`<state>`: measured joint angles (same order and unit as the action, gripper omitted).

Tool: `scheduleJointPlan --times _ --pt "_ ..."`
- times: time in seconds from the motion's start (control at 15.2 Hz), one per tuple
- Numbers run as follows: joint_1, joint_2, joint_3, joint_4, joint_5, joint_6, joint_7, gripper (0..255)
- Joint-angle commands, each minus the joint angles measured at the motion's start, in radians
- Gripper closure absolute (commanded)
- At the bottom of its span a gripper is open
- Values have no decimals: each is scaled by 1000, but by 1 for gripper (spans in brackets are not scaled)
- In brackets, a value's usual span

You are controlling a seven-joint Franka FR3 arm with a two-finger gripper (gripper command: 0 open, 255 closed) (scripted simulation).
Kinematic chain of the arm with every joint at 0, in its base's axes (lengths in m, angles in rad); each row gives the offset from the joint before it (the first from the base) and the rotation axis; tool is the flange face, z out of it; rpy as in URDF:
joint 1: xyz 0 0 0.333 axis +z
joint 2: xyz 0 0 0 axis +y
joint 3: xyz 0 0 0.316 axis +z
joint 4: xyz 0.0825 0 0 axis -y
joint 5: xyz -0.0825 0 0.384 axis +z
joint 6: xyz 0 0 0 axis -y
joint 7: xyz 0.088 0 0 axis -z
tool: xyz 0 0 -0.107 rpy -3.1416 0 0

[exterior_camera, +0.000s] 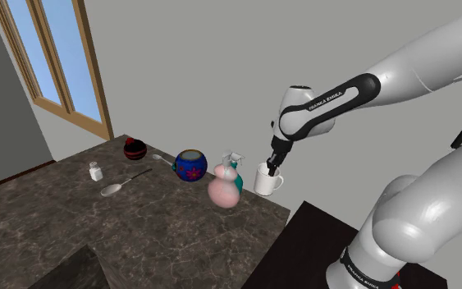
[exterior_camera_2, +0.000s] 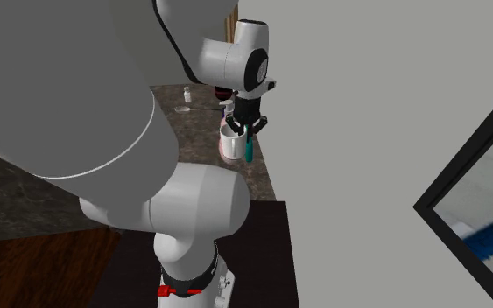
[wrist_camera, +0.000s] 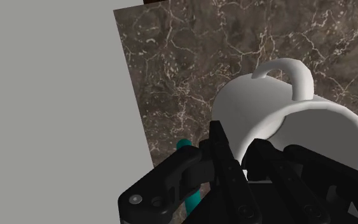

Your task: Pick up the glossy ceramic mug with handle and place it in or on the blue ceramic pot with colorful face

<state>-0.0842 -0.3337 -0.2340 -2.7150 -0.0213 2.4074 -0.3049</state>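
Observation:
The white glossy mug [exterior_camera: 266, 181] with its handle [wrist_camera: 292, 73] is at the marble counter's wall-side end, close to the edge. My black gripper [exterior_camera: 272, 165] comes down from above and is shut on the mug's rim, one finger [wrist_camera: 220, 145] outside the wall and the other inside the cup. The mug [wrist_camera: 279, 121] hangs a little tilted in the grip; whether its base touches the counter I cannot tell. The blue pot [exterior_camera: 191, 165] with a red pattern stands open-topped further along the counter, toward the shoulder view's left. In the second exterior view the gripper [exterior_camera_2: 245, 125] clasps the mug [exterior_camera_2: 230, 137].
A pink spray bottle and a teal spray bottle [exterior_camera: 235, 167] stand between mug and blue pot. Beyond the pot sit a dark round jar [exterior_camera: 134, 149], a small white shaker [exterior_camera: 96, 171] and a spoon [exterior_camera: 114, 189]. The grey wall [wrist_camera: 50, 108] runs close behind the mug.

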Motion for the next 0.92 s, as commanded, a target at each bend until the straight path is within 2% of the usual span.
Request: scheduleJointPlan --times 0.0,0.33,0.86 --pt "-4 -25 3 10 -6 -36 5 255" --pt "-9 -77 12 42 -14 -118 16 255" --pt "56 229 27 357 72 -131 23 255"
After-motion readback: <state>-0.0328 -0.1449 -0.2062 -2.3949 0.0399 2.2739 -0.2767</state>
